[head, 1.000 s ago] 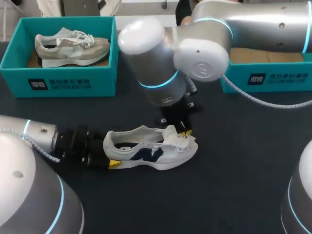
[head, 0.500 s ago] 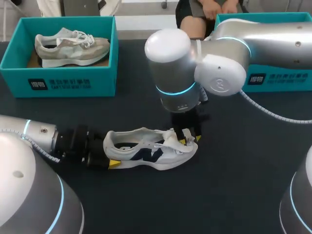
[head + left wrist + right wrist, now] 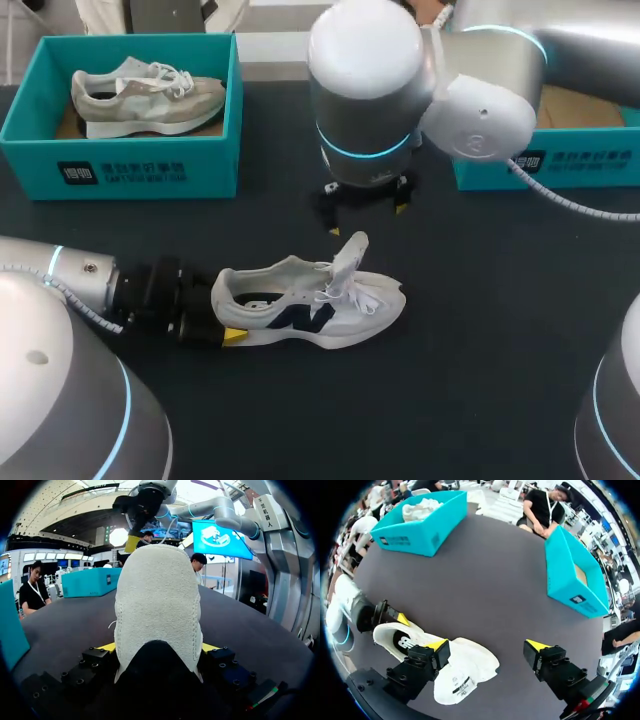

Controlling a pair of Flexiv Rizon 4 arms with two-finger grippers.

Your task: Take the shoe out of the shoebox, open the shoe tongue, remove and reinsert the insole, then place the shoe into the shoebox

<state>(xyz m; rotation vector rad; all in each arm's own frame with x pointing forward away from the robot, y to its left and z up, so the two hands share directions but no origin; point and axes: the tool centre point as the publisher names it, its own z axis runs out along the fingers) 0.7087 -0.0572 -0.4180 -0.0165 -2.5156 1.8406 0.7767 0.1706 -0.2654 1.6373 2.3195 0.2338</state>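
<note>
1. At frame centre, the white shoe point(image 3: 310, 305) is sitting on the dark worktop point(image 3: 480, 330), its tongue point(image 3: 350, 255) standing upright.
2. The left gripper point(image 3: 220, 312) is clamping the shoe's heel from both sides.
3. The right gripper point(image 3: 487, 645) is hovering near the tongue, released, touching nothing.
4. The open shoebox point(image 3: 580, 160) is sitting at upper right.

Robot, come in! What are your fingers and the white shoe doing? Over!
Left fingers shut on heel of white shoe. Right fingers open, above the tongue. Tongue standing up, shoe on table. Nothing blocking.
</note>
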